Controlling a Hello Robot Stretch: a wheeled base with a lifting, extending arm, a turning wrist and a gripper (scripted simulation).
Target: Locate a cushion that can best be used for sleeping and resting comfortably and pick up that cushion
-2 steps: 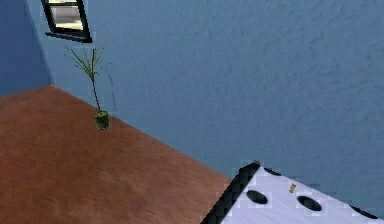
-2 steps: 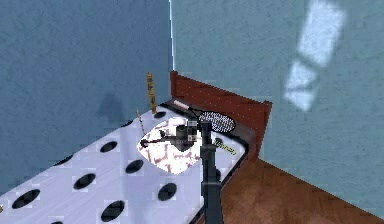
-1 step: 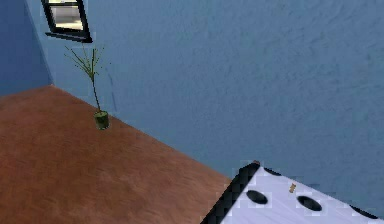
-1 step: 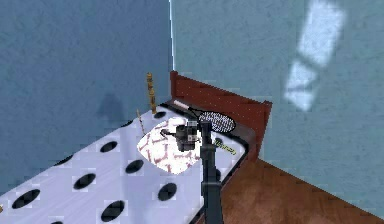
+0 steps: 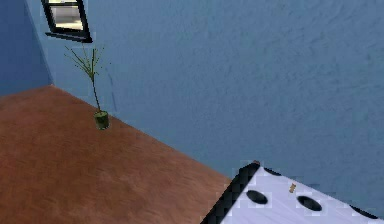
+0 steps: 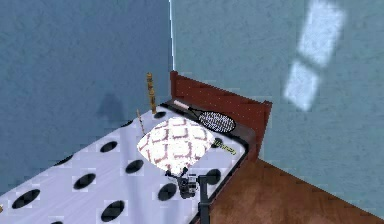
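Observation:
A pale cushion [image 6: 175, 143] with a fine checked pattern lies on a bed [image 6: 90, 180] covered in white with black spots, near the dark red headboard [image 6: 228, 101]. The dark arm [image 6: 205, 207] rises from the bottom edge of the arm side view. The gripper [image 6: 185, 188] shows at its far end, just below the cushion's near edge, with the bed cover behind it. I cannot tell whether it holds anything or touches the cushion.
A racket [image 6: 212, 121] lies by the headboard beside the cushion. A thin upright stick [image 6: 149, 95] stands at the bed's far side against the blue wall. In the forward view are a potted plant [image 5: 100, 117], a window [image 5: 67, 17], brown floor and the bed's corner [image 5: 285, 200].

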